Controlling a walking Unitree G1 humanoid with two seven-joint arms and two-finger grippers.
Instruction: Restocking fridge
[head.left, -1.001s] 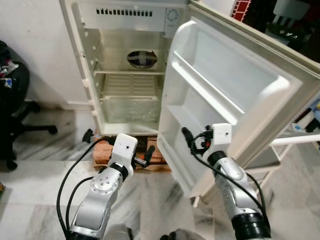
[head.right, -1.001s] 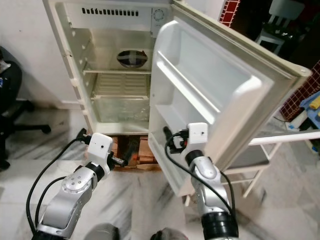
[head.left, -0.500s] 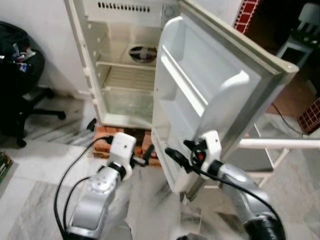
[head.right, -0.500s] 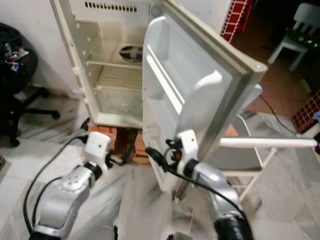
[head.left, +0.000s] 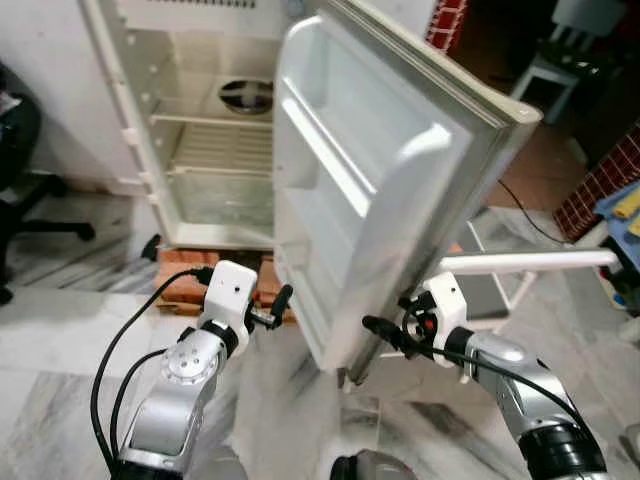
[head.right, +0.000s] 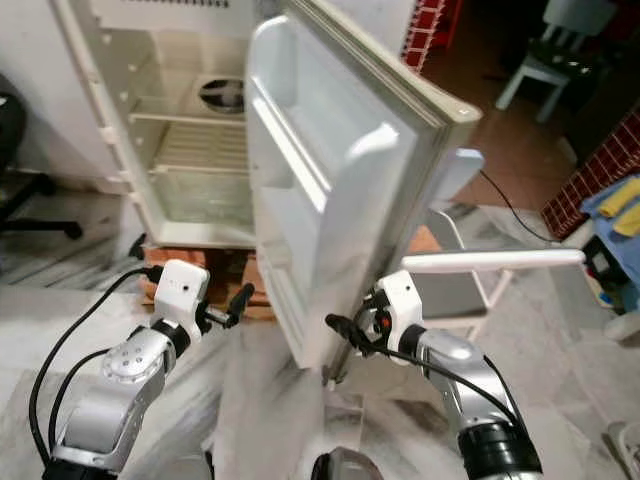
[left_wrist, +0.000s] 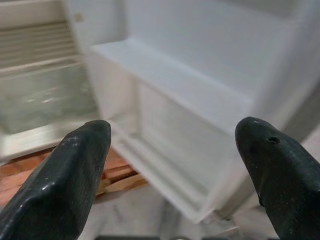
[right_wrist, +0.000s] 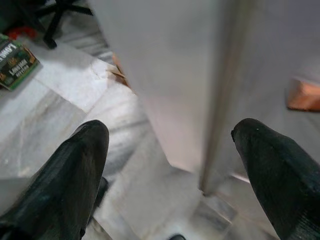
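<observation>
The small cream-white fridge (head.left: 190, 120) stands against the wall on a stack of reddish bricks (head.left: 190, 270), its moulded white plastic door (head.left: 370, 190) swung partway out toward the robot. Inside I can see a wire shelf, a clear drawer below it and one round metal bowl (head.left: 246, 95) on the upper shelf; the door's racks look bare.

The right gripper (head.right: 345, 333) is held low by the bottom outer corner of the door, fingers spread wide, with the door's edge lying between them in the right wrist view but not pinched. The left gripper (head.left: 275, 303) hangs in front of the brick base, facing the door's lower rack, its fingers also parted and holding nothing.

My read is that this is the door-handling stage of the restock, with no groceries in hand. The door is being shut. Next the right gripper needs firm contact on that edge to swing the door without scraping the white plastic chair (head.left: 520, 270) just behind it
</observation>
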